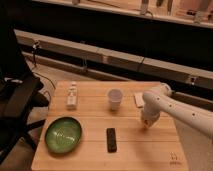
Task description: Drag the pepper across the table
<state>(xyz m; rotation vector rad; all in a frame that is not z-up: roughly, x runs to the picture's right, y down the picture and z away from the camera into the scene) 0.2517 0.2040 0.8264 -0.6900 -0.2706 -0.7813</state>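
Observation:
The light-wood table (90, 152) fills the lower half of the camera view, with a small dark logo mark (173, 159) at its near right corner. My white arm reaches in from the right, and the gripper (145, 124) points down onto the tabletop at mid right. Whatever lies under its tip is hidden by the wrist. I cannot make out a pepper for certain. A small pale bottle-like object (72, 96) stands at the far left of the table, well away from the gripper.
A green bowl (63, 134) sits at the near left. A black remote-like bar (111, 139) lies near the front middle. A white cup (115, 99) stands at the centre back. A flat white piece (138, 99) lies beside the arm. A dark chair (17, 102) stands off the left edge.

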